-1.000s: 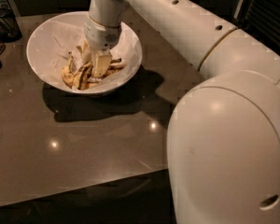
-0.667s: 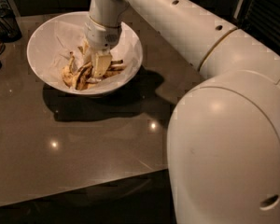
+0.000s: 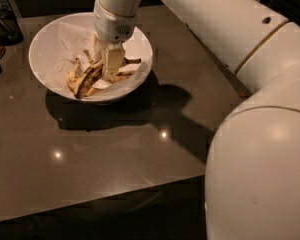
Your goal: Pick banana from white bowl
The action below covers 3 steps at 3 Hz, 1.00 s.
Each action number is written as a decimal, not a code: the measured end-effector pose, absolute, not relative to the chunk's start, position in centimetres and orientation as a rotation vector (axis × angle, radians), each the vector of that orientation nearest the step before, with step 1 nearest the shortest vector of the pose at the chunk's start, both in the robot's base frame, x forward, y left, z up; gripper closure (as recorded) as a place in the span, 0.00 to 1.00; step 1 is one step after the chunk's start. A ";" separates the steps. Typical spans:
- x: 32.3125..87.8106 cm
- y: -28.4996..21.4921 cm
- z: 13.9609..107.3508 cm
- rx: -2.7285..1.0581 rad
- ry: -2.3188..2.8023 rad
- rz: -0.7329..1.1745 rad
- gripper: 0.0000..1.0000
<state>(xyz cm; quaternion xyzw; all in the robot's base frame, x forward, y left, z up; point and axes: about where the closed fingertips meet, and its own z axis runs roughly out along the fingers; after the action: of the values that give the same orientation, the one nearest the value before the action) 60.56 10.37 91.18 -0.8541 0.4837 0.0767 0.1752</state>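
Dark surface (image 3: 115, 154) carries white bowl (image 3: 42, 44). The tool (image 3: 109, 66) is low inside it, apparently against banana (image 3: 88, 78) peel; clenched or released, cannot tell.

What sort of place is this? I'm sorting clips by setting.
Probably a kitchen or break-room counter: a dark polished countertop, a white bowl of banana peels, and what looks like a wire basket at the left edge. The gripper is down inside the bowl.

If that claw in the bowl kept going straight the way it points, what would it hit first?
Most likely a banana peel, lying just below its tip: the gripper points down into the white bowl. Depth is unclear, so it may be touching it now.
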 end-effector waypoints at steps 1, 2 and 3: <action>59.8 9.7 92.9 -2.381 1.398 0.186 1.00; 60.2 9.7 92.9 -2.371 1.419 0.175 1.00; 59.1 8.3 95.4 -2.299 1.437 0.109 1.00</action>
<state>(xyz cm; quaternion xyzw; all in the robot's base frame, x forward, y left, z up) 59.08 8.28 95.37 -0.8280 0.5175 0.0391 0.2122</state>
